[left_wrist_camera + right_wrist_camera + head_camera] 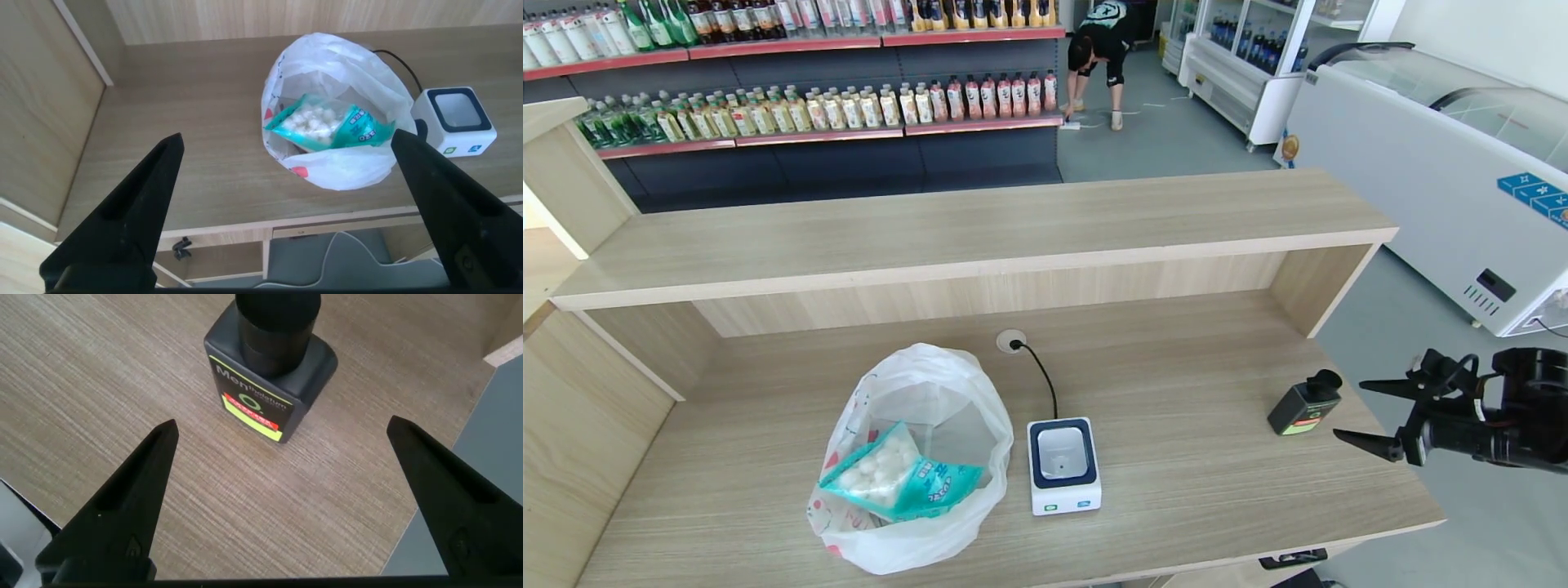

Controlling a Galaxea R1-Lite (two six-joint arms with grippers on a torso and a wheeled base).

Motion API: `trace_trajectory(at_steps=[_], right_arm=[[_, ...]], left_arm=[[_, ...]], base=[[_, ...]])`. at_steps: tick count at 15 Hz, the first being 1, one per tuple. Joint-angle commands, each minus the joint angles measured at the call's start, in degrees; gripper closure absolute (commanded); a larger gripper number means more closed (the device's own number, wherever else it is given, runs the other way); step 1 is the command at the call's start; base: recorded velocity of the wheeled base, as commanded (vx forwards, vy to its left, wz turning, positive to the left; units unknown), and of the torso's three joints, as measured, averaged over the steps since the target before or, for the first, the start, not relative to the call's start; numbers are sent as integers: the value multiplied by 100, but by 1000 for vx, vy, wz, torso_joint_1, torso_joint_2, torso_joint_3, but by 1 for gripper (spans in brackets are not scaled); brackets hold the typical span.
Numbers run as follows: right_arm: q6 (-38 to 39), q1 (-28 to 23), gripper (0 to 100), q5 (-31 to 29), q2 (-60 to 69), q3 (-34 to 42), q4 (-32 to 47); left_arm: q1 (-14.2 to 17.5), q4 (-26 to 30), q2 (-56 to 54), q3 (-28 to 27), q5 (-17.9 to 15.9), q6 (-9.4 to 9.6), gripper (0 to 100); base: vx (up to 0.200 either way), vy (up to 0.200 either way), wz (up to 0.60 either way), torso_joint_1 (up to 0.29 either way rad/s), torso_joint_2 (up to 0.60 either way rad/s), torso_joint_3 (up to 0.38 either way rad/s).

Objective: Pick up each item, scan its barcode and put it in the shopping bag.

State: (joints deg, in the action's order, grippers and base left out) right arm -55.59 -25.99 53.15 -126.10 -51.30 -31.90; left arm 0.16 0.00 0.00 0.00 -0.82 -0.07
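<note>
- The dark bottle with a black cap stands upright on the tabletop near its right end, well apart from the barcode scanner and the white shopping bag. I judge it the next item to pick up.
- My right fingers are spread wide and hold nothing. They sit just beside the bottle on its right, pointing at it and about level with it. That lines up the gap so the bottle can pass between them.
- My left fingers are also spread and empty. They hang in front of the near left edge of the tabletop, with the bag below and ahead, probably waiting to steady its mouth.
- The bag lies with its mouth open, touching or nearly touching the scanner's left side, which keeps the trip from scan to drop short. A teal packet of white balls is inside, so one item looks done.
- The scanner's window faces up, ready for a barcode held over it.
- I cannot find the bottle's barcode: its front label shows red and green, and its far side is hidden.
- Whatever lies under the packet is blurred by the bag's plastic.
</note>
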Motion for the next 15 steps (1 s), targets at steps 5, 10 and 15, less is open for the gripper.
trace_trajectory(at_steps=[5,10,15], right_arm=[[-5,244,0,46,-319,-161,-9],[-5,323,0,46,-547,-293,-27],[-5,455,0,204,-811,-574,-27]], left_arm=[[2,0,0,0,3,-1,0],[2,0,0,0,3,-1,0],[2,0,0,0,-6,-1,0]], base=[[0,0,0,0,0,0],[0,0,0,0,0,0],[0,0,0,0,0,0]])
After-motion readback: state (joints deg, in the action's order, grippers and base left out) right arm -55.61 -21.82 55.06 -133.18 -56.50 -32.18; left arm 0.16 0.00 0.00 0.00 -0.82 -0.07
